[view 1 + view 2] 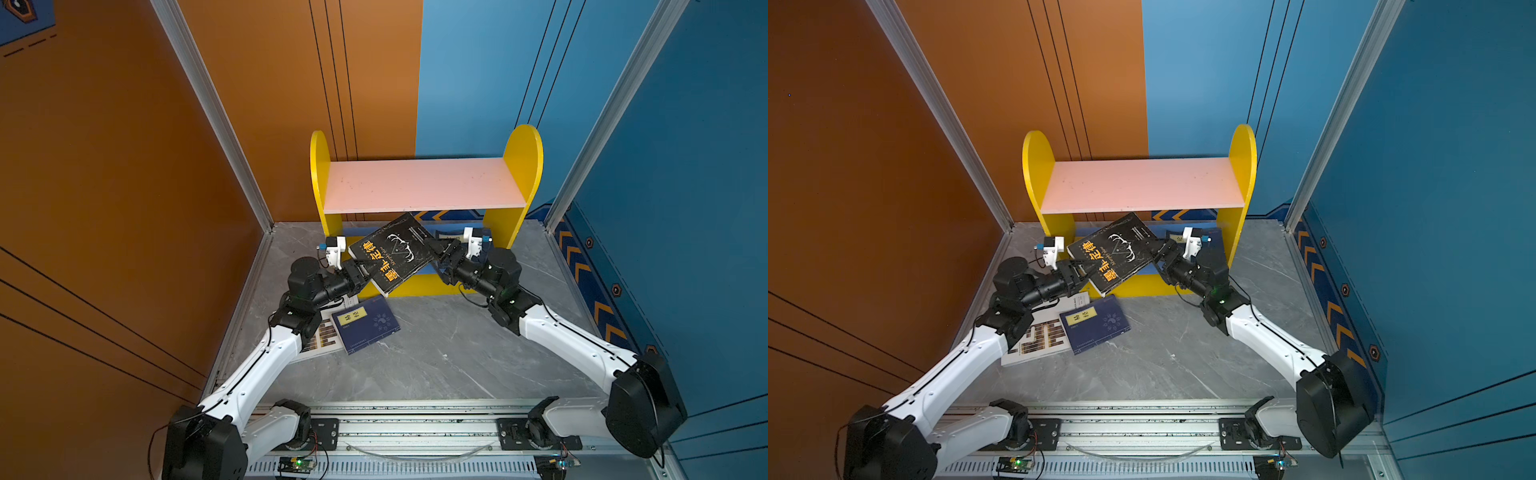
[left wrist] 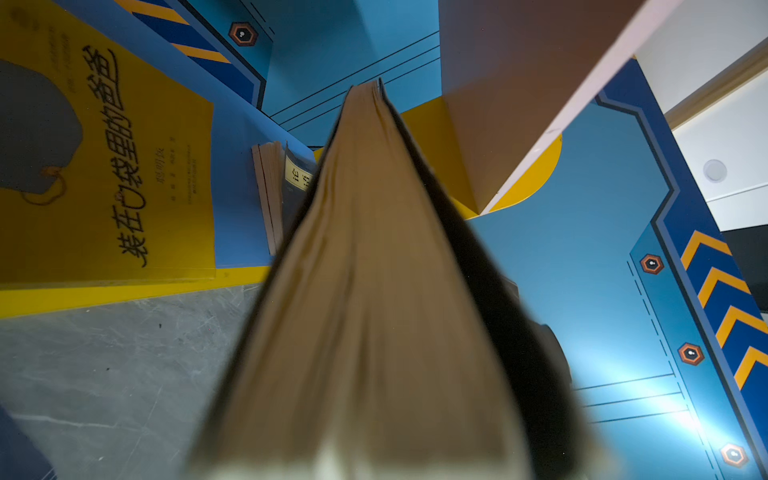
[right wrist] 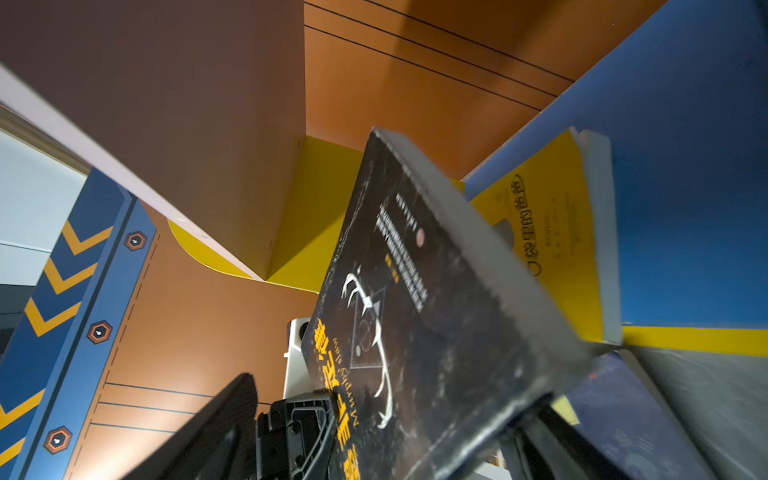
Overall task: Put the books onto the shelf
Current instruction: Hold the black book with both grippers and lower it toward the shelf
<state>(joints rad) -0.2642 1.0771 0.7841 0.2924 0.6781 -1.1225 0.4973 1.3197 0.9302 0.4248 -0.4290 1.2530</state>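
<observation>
At the shelf [image 1: 523,166] front, the black book [image 1: 392,253] hangs tilted in the air, its far corner just below the pink board [image 1: 419,183] edge. Left gripper [image 1: 360,270]: jaws pressed onto the book's near-left corner; in the left wrist view the page edge runs out from between them. Right gripper [image 1: 436,250]: jaws spread, one on each side of the book's right edge, not clamping. Lower board [image 2: 237,137]: a yellow book [image 2: 104,166] lies flat, with a navy book [image 2: 296,174] beside it. On the table [image 1: 457,353], a second navy book [image 1: 365,324] overlaps a white book [image 1: 1038,336] partly hidden under the left arm [image 1: 967,357].
</observation>
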